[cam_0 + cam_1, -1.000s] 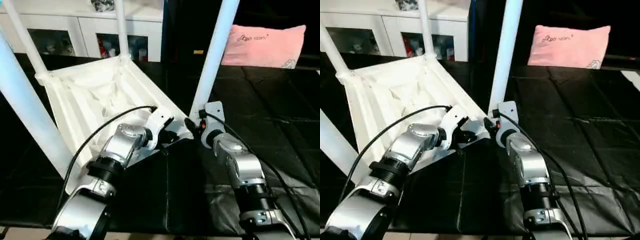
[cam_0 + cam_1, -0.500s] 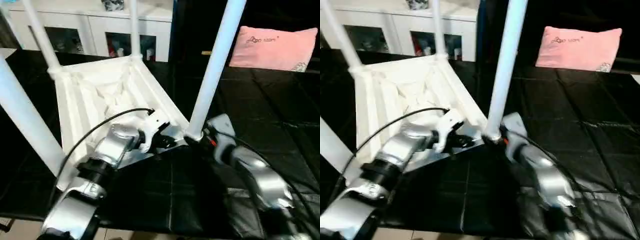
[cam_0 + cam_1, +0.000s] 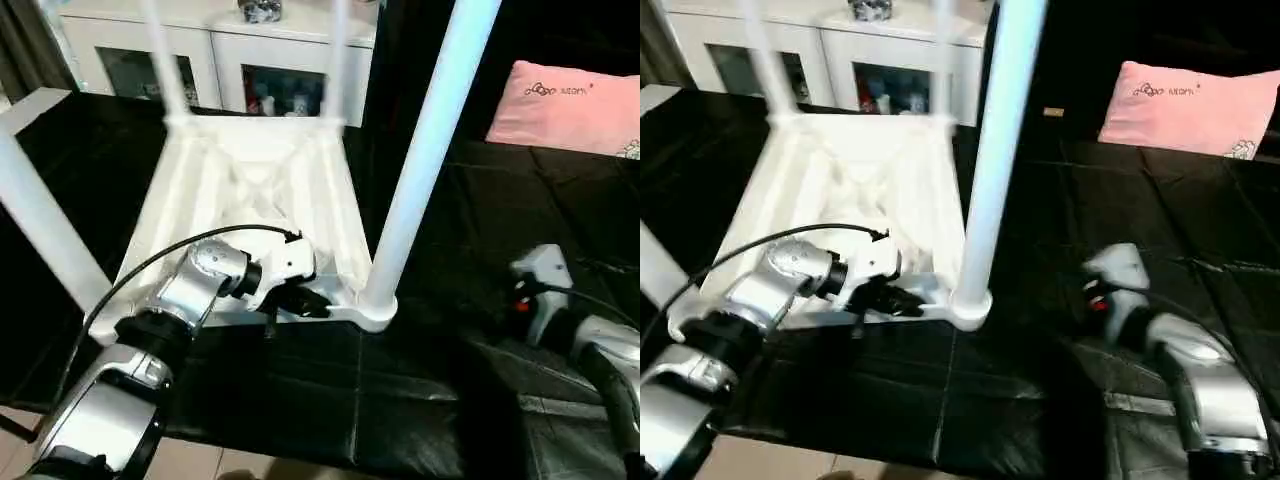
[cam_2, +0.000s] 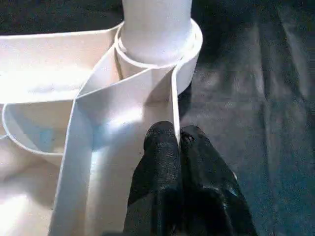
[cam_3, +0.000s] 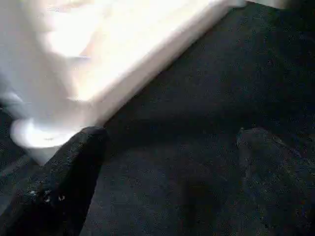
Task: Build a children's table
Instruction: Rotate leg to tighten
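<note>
The children's table lies upside down on the black mat, its white ribbed tabletop (image 3: 250, 190) facing up. A thick white leg (image 3: 430, 150) stands in the near right corner socket (image 3: 378, 305). Another leg (image 3: 45, 230) rises at the near left, and two more legs (image 3: 165, 60) stand at the far corners. My left gripper (image 4: 178, 140) is shut on the tabletop's thin near rim, just beside that socket. My right gripper (image 5: 170, 135) is open over the mat, well to the right of the leg, with nothing between its fingers (image 5: 74, 167).
A pink pillow (image 3: 570, 105) lies at the back right. A white glass-door cabinet (image 3: 240, 60) stands behind the table. The black mat (image 3: 400, 400) covers the work area, and its front edge runs close to my arms.
My right gripper has opened wider and drawn away to the right from the base of the near right leg. The left gripper keeps its hold on the rim. The camera has shifted.
</note>
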Robot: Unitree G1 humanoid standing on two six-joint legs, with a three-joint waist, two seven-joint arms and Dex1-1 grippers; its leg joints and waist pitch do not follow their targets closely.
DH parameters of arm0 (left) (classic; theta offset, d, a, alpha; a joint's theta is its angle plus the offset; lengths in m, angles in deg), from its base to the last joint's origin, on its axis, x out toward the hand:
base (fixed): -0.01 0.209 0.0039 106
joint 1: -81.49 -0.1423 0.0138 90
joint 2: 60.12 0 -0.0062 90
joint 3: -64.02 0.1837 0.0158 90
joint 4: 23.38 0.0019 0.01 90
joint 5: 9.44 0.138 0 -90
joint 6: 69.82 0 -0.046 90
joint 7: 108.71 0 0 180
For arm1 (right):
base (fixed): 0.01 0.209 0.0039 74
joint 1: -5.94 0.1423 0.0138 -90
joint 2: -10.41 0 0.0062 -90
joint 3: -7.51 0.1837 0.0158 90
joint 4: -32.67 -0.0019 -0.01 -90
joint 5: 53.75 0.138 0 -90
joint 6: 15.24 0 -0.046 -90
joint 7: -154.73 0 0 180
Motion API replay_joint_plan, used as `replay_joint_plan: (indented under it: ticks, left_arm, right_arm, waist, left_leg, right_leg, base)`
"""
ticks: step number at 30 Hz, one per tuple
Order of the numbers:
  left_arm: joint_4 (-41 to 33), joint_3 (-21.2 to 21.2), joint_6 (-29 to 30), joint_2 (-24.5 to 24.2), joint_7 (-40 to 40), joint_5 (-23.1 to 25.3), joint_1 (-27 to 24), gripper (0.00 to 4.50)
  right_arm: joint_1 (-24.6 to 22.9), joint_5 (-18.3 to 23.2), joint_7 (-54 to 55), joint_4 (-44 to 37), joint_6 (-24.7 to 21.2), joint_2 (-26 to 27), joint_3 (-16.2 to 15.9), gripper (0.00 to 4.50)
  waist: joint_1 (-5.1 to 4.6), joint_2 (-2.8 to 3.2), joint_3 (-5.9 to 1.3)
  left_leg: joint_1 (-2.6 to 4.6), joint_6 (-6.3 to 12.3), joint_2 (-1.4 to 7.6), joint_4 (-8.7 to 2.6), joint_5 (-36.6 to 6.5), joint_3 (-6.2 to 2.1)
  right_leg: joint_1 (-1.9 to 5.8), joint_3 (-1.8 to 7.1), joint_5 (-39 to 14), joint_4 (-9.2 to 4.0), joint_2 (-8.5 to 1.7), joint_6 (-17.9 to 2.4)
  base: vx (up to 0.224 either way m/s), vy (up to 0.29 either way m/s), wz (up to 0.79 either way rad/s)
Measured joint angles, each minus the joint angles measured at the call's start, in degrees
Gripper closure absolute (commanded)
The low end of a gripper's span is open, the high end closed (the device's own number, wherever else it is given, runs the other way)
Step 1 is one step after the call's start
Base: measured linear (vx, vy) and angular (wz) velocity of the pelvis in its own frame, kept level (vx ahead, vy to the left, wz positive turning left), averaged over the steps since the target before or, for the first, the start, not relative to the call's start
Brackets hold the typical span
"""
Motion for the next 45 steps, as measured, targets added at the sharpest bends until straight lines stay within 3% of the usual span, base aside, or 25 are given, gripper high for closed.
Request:
replay_joint_plan:
  ticks: [5,9,19,24,25,30,35,39,45]
  left_arm:
    - [0.3,1.5,-2.8,2.3,1.5,-0.1,-0.1,4.50]
    - [2.3,2.0,-7.1,4.0,2.3,-0.2,0.0,4.50]
    - [8.7,1.8,-16.8,3.3,3.9,-0.5,1.5,4.50]
    - [10.2,0.3,-17.9,3.1,2.1,-0.8,1.5,4.50]
    - [9.7,-0.1,-17.0,2.9,2.5,-1.2,1.1,4.23]
    - [3.3,-4.7,-13.2,2.1,2.7,-7.4,-2.6,3.73]
    - [-7.2,-9.8,-7.1,1.5,-2.8,-12.3,-7.3,3.28]
    - [-20.9,-15.7,1.4,4.1,-12.3,-17.2,-17.6,2.84]
    - [-37.0,-21.1,8.8,9.3,-28.4,-19.0,-28.2,2.53]
  right_arm:
    - [0.2,-1.9,6.5,2.2,-0.1,2.1,1.1,0.04]
    - [0.2,-2.0,7.7,1.7,-0.1,3.7,1.1,0.04]
    - [0.5,-2.5,12.6,1.8,0.7,6.5,0.4,0.04]
    - [1.4,-3.2,14.5,1.9,0.6,8.2,-0.6,0.04]
    - [1.7,-3.2,14.8,1.9,0.4,8.4,-0.7,0.01]
    - [2.2,-3.2,17.1,1.8,-1.0,10.1,-1.2,0.00]
    - [1.2,-4.3,19.4,-1.9,-0.4,11.7,-3.5,0.00]
    - [-1.2,-6.1,23.8,-5.9,1.9,13.5,-3.2,0.00]
    - [-5.0,-5.8,28.9,-13.6,2.6,16.4,-0.7,0.00]
  waist:
    - [0.24,0.99,0.02]
    - [0.34,1.30,-0.09]
    - [-0.30,1.39,-0.13]
    - [-0.45,1.31,-0.09]
    - [-0.52,1.29,-0.07]
    - [-0.87,0.83,0.21]
    - [-1.10,0.75,0.24]
    - [-1.72,0.44,0.40]
    - [-2.71,-0.30,0.51]
  left_leg:
    - [-0.07,0.04,-0.01,0.01,0.0,0.05]
    - [-0.08,0.05,0.00,-0.02,0.0,0.04]
    - [-0.02,0.06,0.00,0.00,0.0,0.04]
    - [-0.05,0.15,0.01,0.02,0.1,0.05]
    - [-0.05,0.15,0.01,0.01,0.1,0.07]
    - [-0.12,0.12,0.05,-0.09,0.1,0.14]
    - [-0.10,0.13,0.05,-0.10,0.1,0.24]
    - [-0.11,0.10,0.06,-0.10,0.0,0.27]
    - [-0.07,0.10,0.07,0.01,0.1,0.26]
  right_leg:
    - [0.09,0.10,-0.1,0.03,-0.05,0.1]
    - [0.11,0.09,-0.1,0.04,-0.05,0.1]
    - [0.16,0.10,-0.2,0.04,-0.05,0.3]
    - [0.08,0.10,-0.1,0.07,-0.04,0.3]
    - [0.07,0.11,-0.1,0.07,-0.04,0.3]
    - [-0.14,0.14,-0.1,0.17,-0.04,0.2]
    - [-0.18,0.22,-0.1,0.28,-0.04,0.1]
    - [-0.24,0.25,-0.3,0.34,-0.04,0.2]
    - [-0.16,0.26,-0.3,0.32,-0.02,0.4]
  base:
    - [0.000,0.000,0.00]
    - [0.000,0.000,0.00]
    - [0.000,0.000,0.00]
    - [0.000,0.000,0.00]
    - [0.000,0.000,0.00]
    - [0.000,0.000,0.00]
    - [0.000,0.000,0.00]
    - [0.000,0.000,0.00]
    - [0.000,0.000,0.00]
